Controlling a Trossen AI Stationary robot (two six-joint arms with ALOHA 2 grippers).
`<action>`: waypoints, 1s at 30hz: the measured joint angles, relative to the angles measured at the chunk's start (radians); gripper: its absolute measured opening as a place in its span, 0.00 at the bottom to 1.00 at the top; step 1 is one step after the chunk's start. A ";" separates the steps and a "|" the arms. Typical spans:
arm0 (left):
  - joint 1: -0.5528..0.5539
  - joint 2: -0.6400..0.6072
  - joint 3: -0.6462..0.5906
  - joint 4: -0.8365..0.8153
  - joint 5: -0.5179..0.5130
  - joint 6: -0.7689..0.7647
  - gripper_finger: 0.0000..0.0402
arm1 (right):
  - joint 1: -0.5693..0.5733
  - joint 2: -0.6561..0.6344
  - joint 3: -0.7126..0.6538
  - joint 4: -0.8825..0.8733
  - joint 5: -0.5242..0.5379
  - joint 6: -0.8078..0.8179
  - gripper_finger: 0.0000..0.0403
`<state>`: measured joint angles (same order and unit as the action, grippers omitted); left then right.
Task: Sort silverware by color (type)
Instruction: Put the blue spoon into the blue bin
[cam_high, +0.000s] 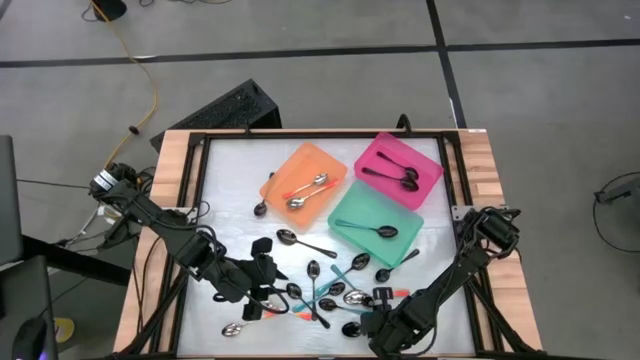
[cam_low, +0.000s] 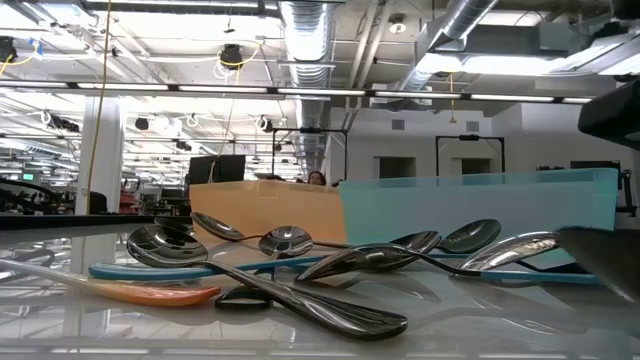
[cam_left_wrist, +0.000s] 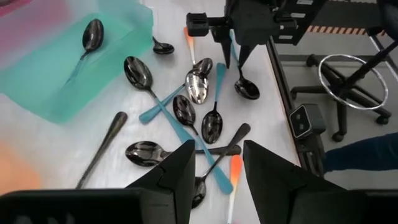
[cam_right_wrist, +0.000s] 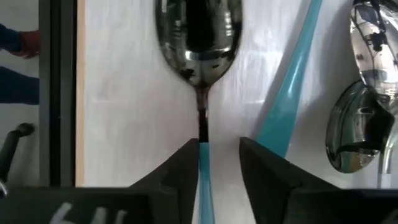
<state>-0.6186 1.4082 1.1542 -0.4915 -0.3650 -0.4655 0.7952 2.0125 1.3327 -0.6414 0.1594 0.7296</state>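
Several spoons (cam_high: 320, 295) lie in a loose heap on the white tabletop near its near edge: teal-handled, orange-handled and all-black. My right gripper (cam_right_wrist: 217, 146) is open low over a dark spoon (cam_right_wrist: 199, 37) with a teal handle, one finger on each side of the handle near the neck. It also shows in the high view (cam_high: 380, 298). My left gripper (cam_left_wrist: 219, 152) is open above the heap's left part (cam_high: 265, 272), over crossed teal and orange handles. Spoons also lie in the orange tray (cam_high: 303, 180), the pink tray (cam_high: 400, 168) and the teal tray (cam_high: 375, 222). My right gripper has the spoon's teal handle (cam_right_wrist: 204, 163) between its open fingers, which come from above and lie across it. The handle runs close beside one finger (cam_right_wrist: 186, 163), with a clear gap to the other. I cannot tell whether that finger touches it. The spoon lies flat on the table.
The three trays stand side by side across the far half of the table. Two black spoons lie between the trays and the heap. A dark frame rail (cam_right_wrist: 59, 93) runs along the table's edge close to my right gripper.
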 joint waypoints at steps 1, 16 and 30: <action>0.000 0.000 0.000 0.000 -0.003 0.002 0.30 | 0.001 0.000 0.000 0.001 0.003 0.000 0.32; 0.000 0.000 0.000 -0.004 -0.013 0.001 0.30 | -0.001 0.001 -0.001 -0.010 -0.002 0.047 0.02; 0.000 0.000 0.000 -0.007 -0.009 -0.028 0.30 | -0.005 -0.020 0.111 -0.150 -0.018 0.045 0.01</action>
<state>-0.6186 1.4082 1.1542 -0.4981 -0.3740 -0.4938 0.7898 1.9927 1.4437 -0.7910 0.1410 0.7743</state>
